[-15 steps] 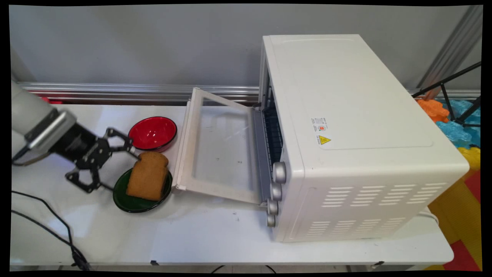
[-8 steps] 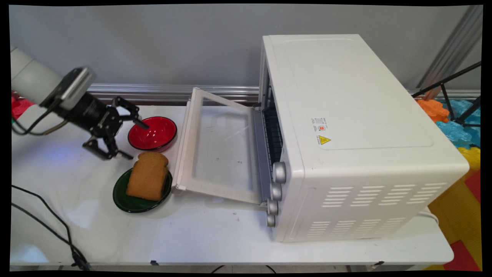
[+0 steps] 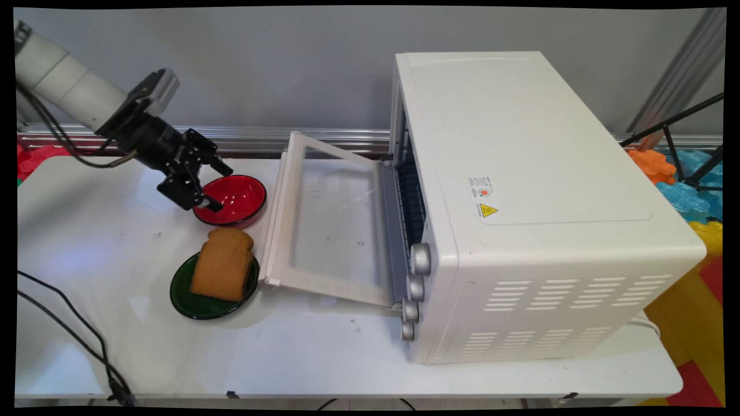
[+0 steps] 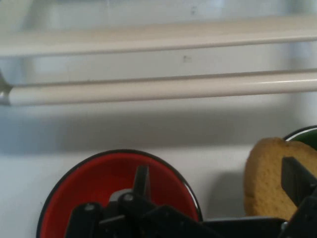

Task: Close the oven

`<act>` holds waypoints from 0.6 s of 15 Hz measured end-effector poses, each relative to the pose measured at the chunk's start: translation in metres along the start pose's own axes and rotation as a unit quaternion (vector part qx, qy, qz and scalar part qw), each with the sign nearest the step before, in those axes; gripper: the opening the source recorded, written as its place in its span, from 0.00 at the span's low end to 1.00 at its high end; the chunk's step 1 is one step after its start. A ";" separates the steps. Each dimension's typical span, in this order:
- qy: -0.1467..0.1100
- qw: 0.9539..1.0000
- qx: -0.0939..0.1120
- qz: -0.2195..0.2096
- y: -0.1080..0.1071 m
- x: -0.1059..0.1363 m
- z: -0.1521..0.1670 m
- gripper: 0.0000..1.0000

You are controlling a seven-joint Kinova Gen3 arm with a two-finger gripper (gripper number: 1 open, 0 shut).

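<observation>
One second ago I had the fingers [image 3: 217,186] beside the toast [image 3: 222,264] on the green plate [image 3: 184,300]; now they have moved sideways and hang over the near-left rim of the red bowl [image 3: 243,193], spread wide and holding nothing. Toast and plate have not moved and lie below the fingers, toward me. Beyond the bowl, the oven [image 3: 520,202] has its glass door [image 3: 329,225] folded down on the worktop [image 3: 104,242].

A grey wall [image 3: 231,63] rises behind the white table [image 3: 289,352].
</observation>
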 end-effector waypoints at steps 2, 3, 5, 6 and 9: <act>-0.005 1.000 -0.012 -0.026 -0.011 -0.001 0.007 1.00; -0.005 0.999 -0.019 -0.035 -0.014 -0.002 0.009 0.00; -0.004 0.999 -0.032 -0.044 -0.018 -0.002 0.015 0.00; -0.003 0.998 -0.037 -0.047 -0.020 -0.003 0.017 0.00; 0.003 0.998 -0.044 -0.050 -0.025 -0.005 0.026 0.00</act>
